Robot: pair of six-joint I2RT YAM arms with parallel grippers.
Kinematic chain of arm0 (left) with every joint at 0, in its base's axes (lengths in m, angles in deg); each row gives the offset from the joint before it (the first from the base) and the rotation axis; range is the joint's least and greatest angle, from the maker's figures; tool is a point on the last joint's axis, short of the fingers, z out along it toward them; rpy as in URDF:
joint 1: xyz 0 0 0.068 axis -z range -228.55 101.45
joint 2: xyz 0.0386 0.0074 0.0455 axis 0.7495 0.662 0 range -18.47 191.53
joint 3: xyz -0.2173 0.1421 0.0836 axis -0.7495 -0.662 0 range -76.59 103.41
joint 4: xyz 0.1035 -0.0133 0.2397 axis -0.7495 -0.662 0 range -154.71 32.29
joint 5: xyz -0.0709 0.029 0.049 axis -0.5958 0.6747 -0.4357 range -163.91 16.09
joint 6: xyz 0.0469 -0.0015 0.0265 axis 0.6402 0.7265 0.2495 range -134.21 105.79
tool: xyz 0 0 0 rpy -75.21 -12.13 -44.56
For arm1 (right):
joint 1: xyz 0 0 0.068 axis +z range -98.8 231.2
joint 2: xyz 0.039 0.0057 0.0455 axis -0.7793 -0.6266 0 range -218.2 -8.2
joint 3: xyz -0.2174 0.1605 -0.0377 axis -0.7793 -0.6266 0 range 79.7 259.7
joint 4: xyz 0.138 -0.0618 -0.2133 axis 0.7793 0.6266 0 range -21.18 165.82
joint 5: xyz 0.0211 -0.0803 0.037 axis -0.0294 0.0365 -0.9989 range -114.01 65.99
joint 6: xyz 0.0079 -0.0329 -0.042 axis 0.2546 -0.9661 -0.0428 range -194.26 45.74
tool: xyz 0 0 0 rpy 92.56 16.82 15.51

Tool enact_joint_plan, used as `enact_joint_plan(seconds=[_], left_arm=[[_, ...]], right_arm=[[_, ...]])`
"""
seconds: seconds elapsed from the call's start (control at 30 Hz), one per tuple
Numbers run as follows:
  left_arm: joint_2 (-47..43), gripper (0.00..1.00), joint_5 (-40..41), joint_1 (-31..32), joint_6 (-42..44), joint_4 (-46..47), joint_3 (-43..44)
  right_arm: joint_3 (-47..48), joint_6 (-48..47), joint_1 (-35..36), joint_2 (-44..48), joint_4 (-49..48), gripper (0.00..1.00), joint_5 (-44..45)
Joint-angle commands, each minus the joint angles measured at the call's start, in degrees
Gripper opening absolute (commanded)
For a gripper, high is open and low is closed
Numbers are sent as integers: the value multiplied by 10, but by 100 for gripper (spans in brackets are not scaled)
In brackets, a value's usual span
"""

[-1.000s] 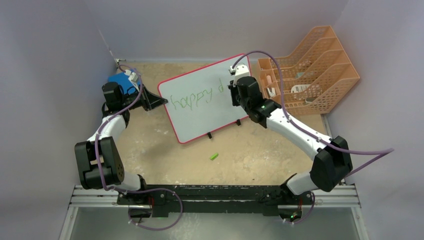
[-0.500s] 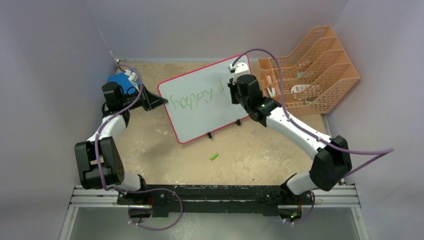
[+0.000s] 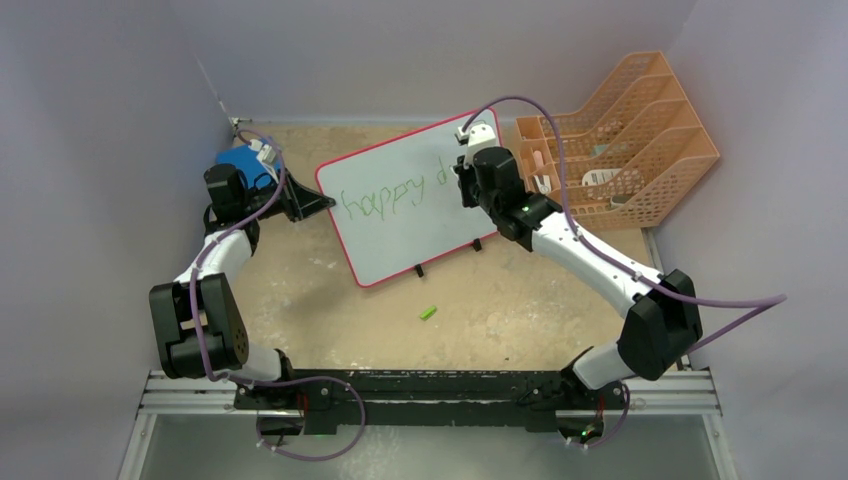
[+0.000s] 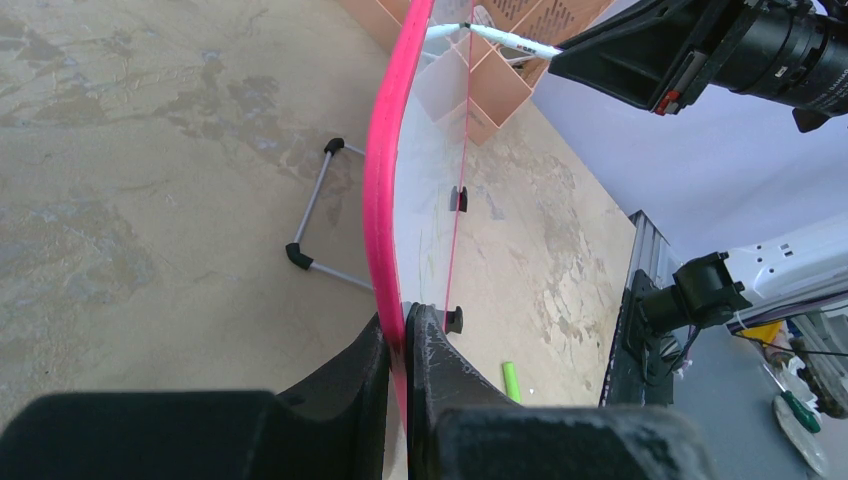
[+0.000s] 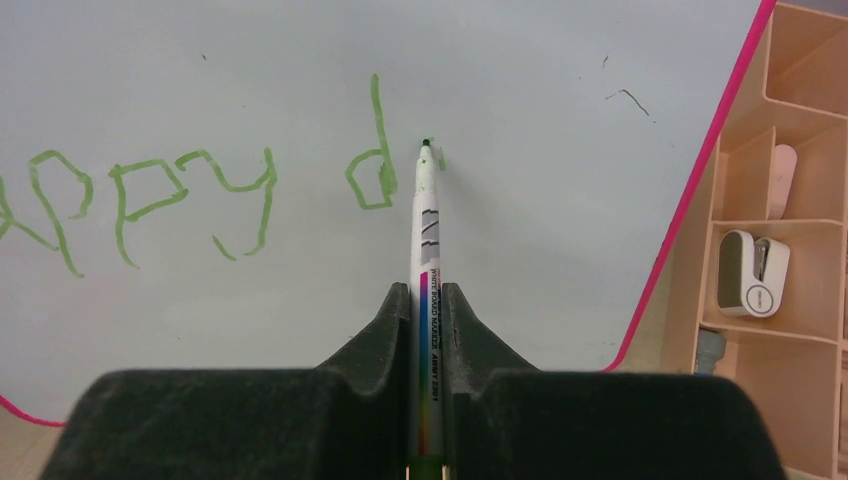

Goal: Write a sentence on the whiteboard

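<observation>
The whiteboard [image 3: 400,245] stands tilted on the table, with a red rim. The sentence [image 3: 385,200] in green reads "happy d". My left gripper [image 3: 305,205] is shut on the board's left rim [image 4: 385,180], with one finger on each side [image 4: 404,318]. My right gripper [image 3: 462,185] is shut on a white whiteboard marker [image 5: 424,230]. In the right wrist view the gripper [image 5: 425,292] holds the marker with its tip against the board just right of the "d" [image 5: 368,170]. A small green mark [image 5: 441,158] sits beside the tip.
An orange file organizer [image 3: 620,140] stands right of the board, with a small white device [image 5: 752,272] in one slot. A green marker cap [image 3: 429,313] lies on the table in front. A blue pad [image 3: 245,165] is behind my left wrist. The board's wire stand [image 4: 315,215] sticks out behind it.
My right gripper has shifted slightly left and away along the board with the marker. The left arm and the board have not moved.
</observation>
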Motion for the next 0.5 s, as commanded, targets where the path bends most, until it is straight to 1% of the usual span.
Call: enact_joint_plan(seconds=[0.0, 0.47], left_arm=[[-12, 0, 5, 8, 26, 5, 15], [-12, 0, 5, 8, 25, 5, 14]], right_arm=[[24, -6, -1, -3, -2, 0, -22], [3, -8, -1, 8, 16, 0, -29]])
